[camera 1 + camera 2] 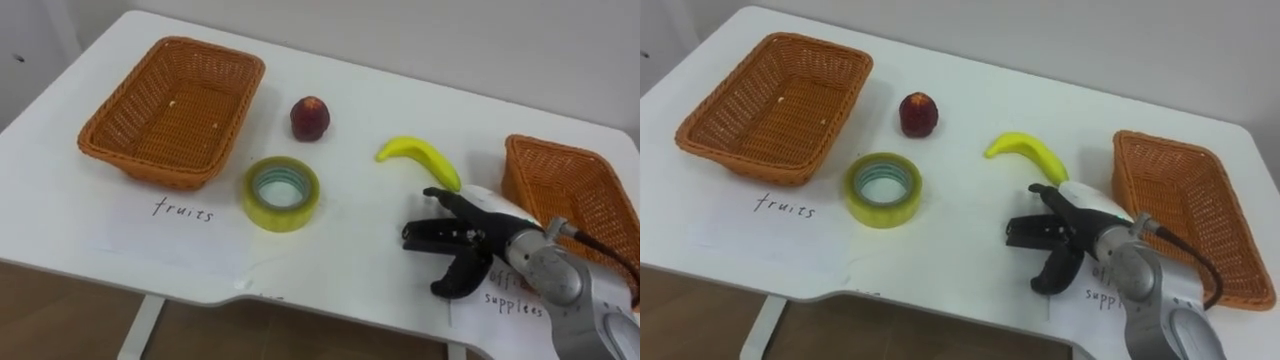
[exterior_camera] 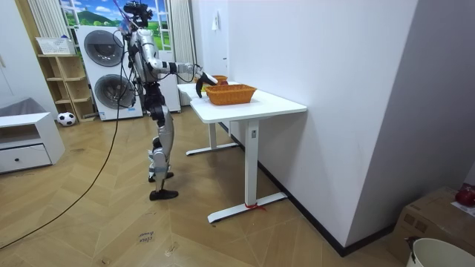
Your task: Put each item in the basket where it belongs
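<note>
Banana [image 1: 420, 157] lies right of centre on the white table [image 1: 360, 250], just beyond the right hand [image 1: 478, 240], whose fingers are spread and hold nothing. A red fruit [image 1: 310, 118] and a tape roll [image 1: 281, 193] sit further left. 2 empty wicker baskets flank them: the left basket [image 1: 180, 115] and the right basket [image 1: 575, 190]. The robot stands on a wooden floor [image 2: 223, 237], with stacked washing machines [image 2: 107, 67] behind it.

Orange wicker left basket [image 1: 180, 110] and right basket [image 1: 575, 190] stand well apart. Between them: dark red fruit [image 1: 310, 118], yellow banana [image 1: 420, 157] lying flat, and yellow tape roll [image 1: 282, 193] lying flat near the left basket.
</note>
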Controlling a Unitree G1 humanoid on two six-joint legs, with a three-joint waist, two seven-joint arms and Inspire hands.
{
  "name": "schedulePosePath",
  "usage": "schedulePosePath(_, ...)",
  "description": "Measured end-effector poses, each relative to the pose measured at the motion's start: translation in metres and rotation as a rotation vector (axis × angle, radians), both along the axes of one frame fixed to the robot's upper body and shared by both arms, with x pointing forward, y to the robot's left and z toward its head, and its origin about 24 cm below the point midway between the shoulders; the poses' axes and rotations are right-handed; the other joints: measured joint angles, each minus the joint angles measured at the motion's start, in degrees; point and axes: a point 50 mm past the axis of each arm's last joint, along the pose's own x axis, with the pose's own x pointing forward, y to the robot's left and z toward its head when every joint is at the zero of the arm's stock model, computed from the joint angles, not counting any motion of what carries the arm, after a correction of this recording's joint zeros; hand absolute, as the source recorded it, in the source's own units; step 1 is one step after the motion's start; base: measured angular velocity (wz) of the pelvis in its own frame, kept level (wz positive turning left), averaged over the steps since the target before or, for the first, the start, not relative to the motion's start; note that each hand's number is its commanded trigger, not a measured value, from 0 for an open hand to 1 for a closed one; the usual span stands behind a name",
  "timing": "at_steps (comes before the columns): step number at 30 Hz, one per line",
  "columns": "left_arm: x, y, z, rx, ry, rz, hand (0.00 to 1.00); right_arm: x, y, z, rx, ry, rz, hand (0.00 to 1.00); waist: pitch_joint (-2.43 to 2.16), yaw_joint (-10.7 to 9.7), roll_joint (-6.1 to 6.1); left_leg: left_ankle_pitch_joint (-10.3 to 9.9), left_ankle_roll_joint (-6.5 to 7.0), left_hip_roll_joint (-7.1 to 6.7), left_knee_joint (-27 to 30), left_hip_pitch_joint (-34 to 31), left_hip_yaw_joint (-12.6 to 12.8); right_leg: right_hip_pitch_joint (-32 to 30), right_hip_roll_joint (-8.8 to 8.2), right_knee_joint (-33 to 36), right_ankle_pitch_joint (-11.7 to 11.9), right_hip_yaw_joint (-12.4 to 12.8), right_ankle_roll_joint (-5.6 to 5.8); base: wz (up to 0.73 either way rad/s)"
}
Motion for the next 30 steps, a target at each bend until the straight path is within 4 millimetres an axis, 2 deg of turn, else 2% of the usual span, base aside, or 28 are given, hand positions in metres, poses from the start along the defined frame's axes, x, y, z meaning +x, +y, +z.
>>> schedulePosePath(12, -0.001, 0.001, 0.0, 0.016, 0.0, 0.004, 0.0, 0.002, -0.002, -0.002, 0.002, 0.011, -0.004, 0.0, -0.15, 0.32, 0.21, 0.06, -0.06, -0.02, 0.27, -0.2, -0.83, 0.08, -0.06, 0.04, 0.1, -1.92, -0.1, 0.02)
schedulePosePath(19, 0.003, 0.001, 0.002, 0.014, -0.013, -0.004, 0.0, -0.002, -0.002, -0.009, -0.002, 0.064, 0.002, 0.0, -0.65, 1.41, -0.37, 0.07, -0.05, -0.04, 0.35, 0.2, -1.06, 0.67, -0.15, 0.06, 0.1, -2.47, -0.09, 0.02)
schedulePosePath(27, 0.007, 0.0, 0.003, 0.006, -0.023, -0.021, 0.0, -0.002, -0.003, -0.011, -0.008, 0.094, 0.009, 0.0, -0.65, 1.7, -0.37, 0.09, -0.08, -0.04, 0.15, 0.19, -1.34, 0.82, -0.09, 0.07, 0.1, -2.35, -0.09, 0.0)
schedulePosePath(28, 0.007, 0.0, 0.003, 0.005, -0.025, -0.022, 0.0, -0.002, -0.004, -0.011, -0.011, 0.098, 0.009, 0.11, -0.65, 1.7, -0.37, 0.09, -0.08, -0.04, 0.17, 0.2, -1.36, 0.83, -0.08, 0.09, 0.1, -2.33, -0.09, 0.0)
schedulePosePath(29, 0.008, 0.0, 0.003, 0.005, -0.026, -0.022, 0.0, -0.002, -0.004, -0.011, -0.013, 0.099, 0.008, 0.89, -0.65, 1.71, -0.38, 0.09, -0.08, -0.04, 0.16, 0.2, -1.37, 0.83, -0.08, 0.09, 0.1, -2.33, -0.09, 0.0)
schedulePosePath(30, 0.008, 0.0, 0.003, 0.004, -0.026, -0.023, 0.0, -0.002, -0.005, -0.011, -0.014, 0.1, 0.008, 1.0, -0.64, 1.72, -0.38, 0.09, -0.08, -0.04, 0.17, 0.2, -1.36, 0.83, -0.08, 0.09, 0.1, -2.33, -0.09, 0.0)
